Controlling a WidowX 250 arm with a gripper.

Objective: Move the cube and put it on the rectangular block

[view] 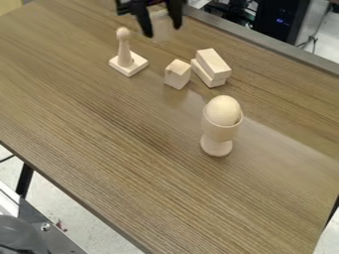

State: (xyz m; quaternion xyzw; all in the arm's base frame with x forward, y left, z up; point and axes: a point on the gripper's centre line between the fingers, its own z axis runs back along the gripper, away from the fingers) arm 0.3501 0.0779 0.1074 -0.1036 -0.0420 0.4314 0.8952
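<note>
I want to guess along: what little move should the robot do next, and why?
Probably carry the cube over to the stacked blocks: it's between the gripper's fingers, in the air, not on top yet.

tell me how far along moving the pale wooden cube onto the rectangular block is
Partly done: the pale wooden cube is up off the brown wood-grain table, not yet on the stacked pale wooden rectangular blocks. The cube is in hand; the black two-finger claw hangs over the table's far side, fingers on either side of it. Left: carry the cube over, set it on the upper block, let go.
</note>
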